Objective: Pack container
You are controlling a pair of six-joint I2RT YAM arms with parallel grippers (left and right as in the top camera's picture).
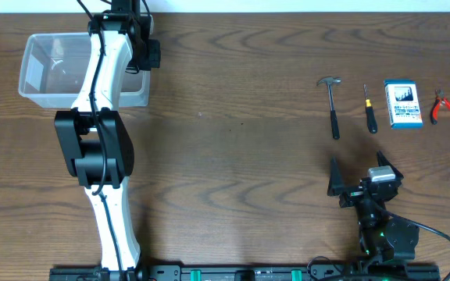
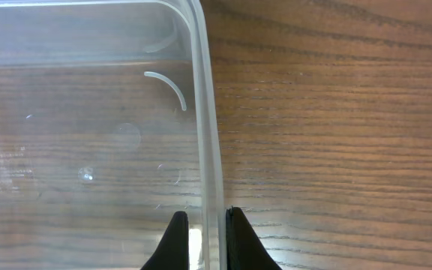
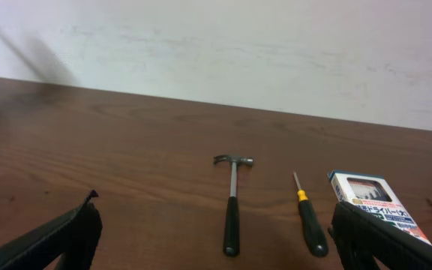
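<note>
At the far left corner of the dark brown wood-grain counter, the left pincer is pinching a side wall of the clear rectangular plastic container with rounded corners and a rim. One of its black fingers is sitting inside the wall and the other outside it. The container is standing upright on the counter, and the left arm's white and black links are stretching over it in the overhead view, hiding part of its right side.

Well apart, near the front right of the counter, the right pincer is hanging with its black fingers spread wide and gripping nothing. Beyond it, tools are lying in a row along the right side: a claw hammer with a black handle, a screwdriver with a yellow-and-black handle, a small blue-and-white box and red-handled pliers. None of them is touching another, and all are lying far from the container.
</note>
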